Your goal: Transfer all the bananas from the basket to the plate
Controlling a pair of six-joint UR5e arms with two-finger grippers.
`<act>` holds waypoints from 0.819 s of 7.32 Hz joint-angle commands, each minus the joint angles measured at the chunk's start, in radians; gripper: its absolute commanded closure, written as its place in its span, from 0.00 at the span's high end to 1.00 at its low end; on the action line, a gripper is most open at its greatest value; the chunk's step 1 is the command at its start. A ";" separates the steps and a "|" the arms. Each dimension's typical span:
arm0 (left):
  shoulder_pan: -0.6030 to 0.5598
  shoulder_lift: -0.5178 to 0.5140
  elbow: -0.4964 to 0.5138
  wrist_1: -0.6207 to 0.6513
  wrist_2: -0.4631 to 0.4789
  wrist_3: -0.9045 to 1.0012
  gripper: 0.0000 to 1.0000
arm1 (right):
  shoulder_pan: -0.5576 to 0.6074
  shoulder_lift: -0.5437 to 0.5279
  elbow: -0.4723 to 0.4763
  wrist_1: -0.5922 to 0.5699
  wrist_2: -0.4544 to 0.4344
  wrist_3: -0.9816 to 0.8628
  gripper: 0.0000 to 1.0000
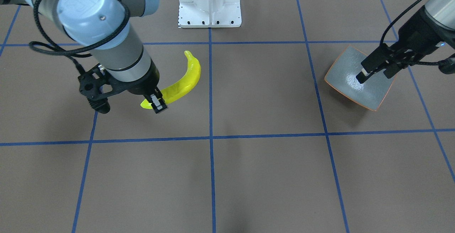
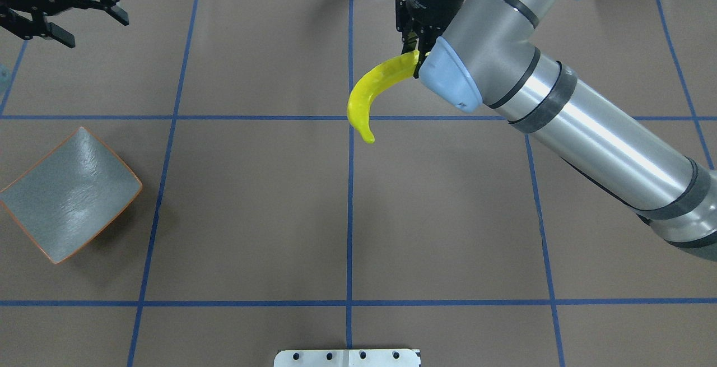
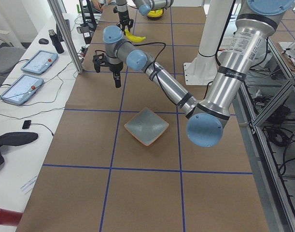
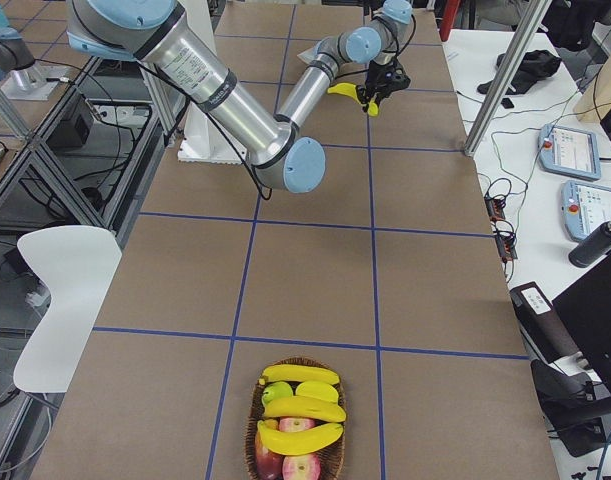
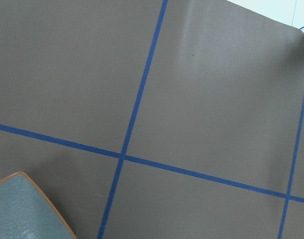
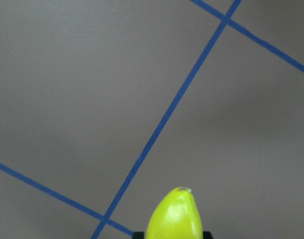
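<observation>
My right gripper (image 1: 159,104) is shut on one end of a bright yellow banana (image 1: 185,80) and holds it above the table; the banana also shows in the overhead view (image 2: 372,89) and its tip in the right wrist view (image 6: 174,214). Three more bananas (image 4: 303,408) lie in the wicker basket (image 4: 257,400) at the table's right end. The grey-green plate (image 2: 67,193) with an orange rim sits empty near the left end, and it also shows in the front view (image 1: 346,73). My left gripper (image 2: 95,31) is open and empty, hovering beyond the plate.
The basket also holds red apples (image 4: 285,462) and a green one (image 4: 276,392). The white robot base (image 1: 209,1) stands at the table's middle edge. Blue tape lines (image 2: 349,187) divide the brown table. Tablets and cables (image 3: 31,72) lie on the operators' desk.
</observation>
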 commanded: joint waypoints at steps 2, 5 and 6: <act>0.075 -0.070 -0.029 0.007 0.090 -0.084 0.99 | -0.082 0.168 -0.125 -0.001 -0.042 0.224 0.00; 0.132 -0.089 -0.075 0.007 0.110 -0.066 0.99 | -0.123 0.221 -0.147 -0.002 -0.054 0.237 0.00; 0.149 -0.089 -0.093 0.008 0.107 -0.066 0.98 | -0.129 0.227 -0.140 -0.001 -0.056 0.236 0.00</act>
